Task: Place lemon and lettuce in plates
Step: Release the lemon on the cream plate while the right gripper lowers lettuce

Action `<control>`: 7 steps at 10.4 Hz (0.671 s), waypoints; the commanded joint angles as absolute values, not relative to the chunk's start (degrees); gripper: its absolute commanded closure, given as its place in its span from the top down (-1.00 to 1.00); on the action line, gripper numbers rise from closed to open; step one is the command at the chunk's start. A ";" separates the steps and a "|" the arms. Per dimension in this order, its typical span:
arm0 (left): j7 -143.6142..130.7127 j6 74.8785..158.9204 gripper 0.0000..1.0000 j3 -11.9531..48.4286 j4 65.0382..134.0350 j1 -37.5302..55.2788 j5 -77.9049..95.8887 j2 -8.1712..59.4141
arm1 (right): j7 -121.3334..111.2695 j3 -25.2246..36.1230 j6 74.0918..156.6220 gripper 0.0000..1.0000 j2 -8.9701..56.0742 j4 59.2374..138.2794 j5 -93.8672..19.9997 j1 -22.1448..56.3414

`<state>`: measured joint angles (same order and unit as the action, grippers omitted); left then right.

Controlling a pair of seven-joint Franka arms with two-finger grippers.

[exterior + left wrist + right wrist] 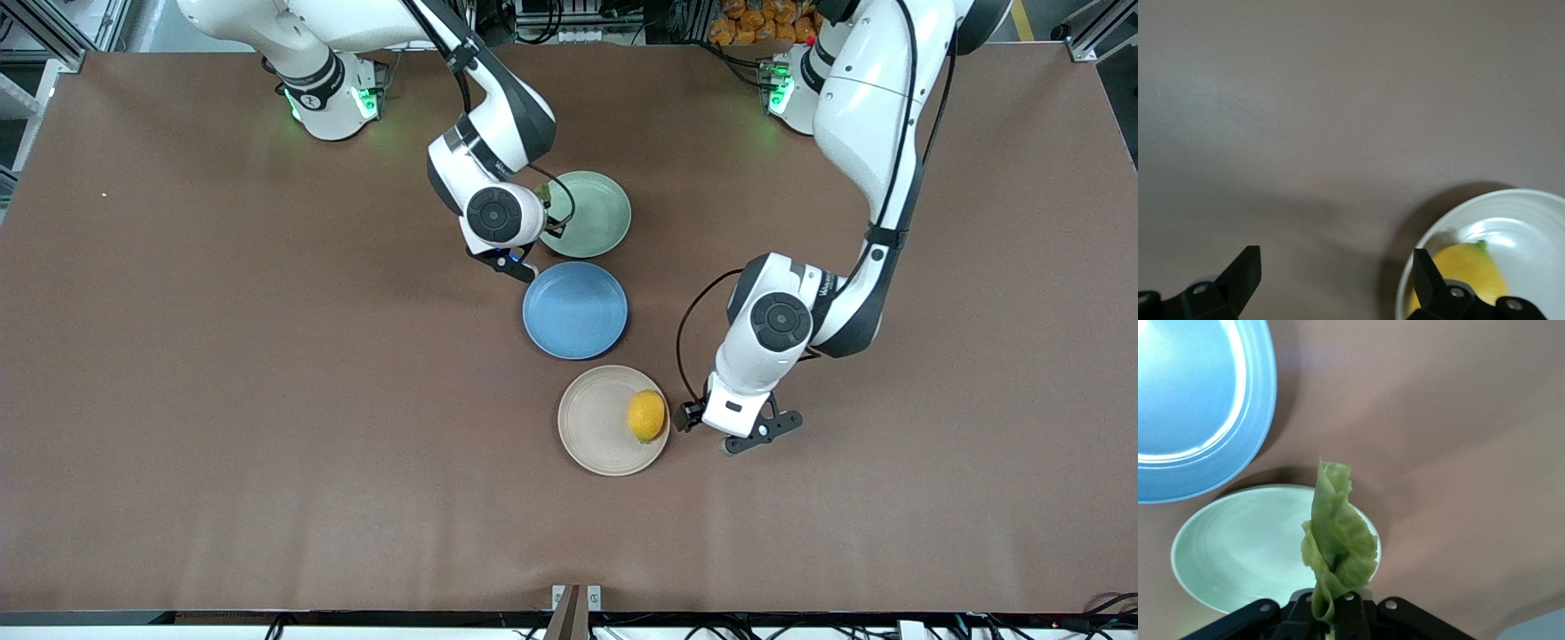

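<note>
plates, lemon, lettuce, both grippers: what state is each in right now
lemon: lying in the beige plate
lettuce: held up over the mint plate
blue plate: empty
right gripper: shut on lettuce
left gripper: open, beside the beige plate

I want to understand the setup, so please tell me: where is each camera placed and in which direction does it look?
Front view: high, facing both arms, looking down on the table; both arms show.
Left wrist view: on the left arm, looking down past the open left end effector at the lemon in the beige plate.
Right wrist view: on the right arm; the right end effector grips the lettuce over the green plate, beside the blue plate.
Shared: front and left wrist views both show the lemon.
</note>
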<state>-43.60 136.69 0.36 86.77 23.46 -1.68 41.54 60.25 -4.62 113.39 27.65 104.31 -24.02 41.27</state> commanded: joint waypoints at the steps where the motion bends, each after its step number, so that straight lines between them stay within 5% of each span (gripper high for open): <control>1: -37.29 131.76 1.00 0.44 87.36 22.50 -2.64 38.77 | 61.79 -4.13 116.53 -1.00 29.17 103.80 -26.80 43.85; 7: -34.71 120.67 1.00 0.26 95.16 19.09 -11.51 32.28 | 66.71 -4.13 122.52 -1.00 32.61 103.45 -28.21 48.34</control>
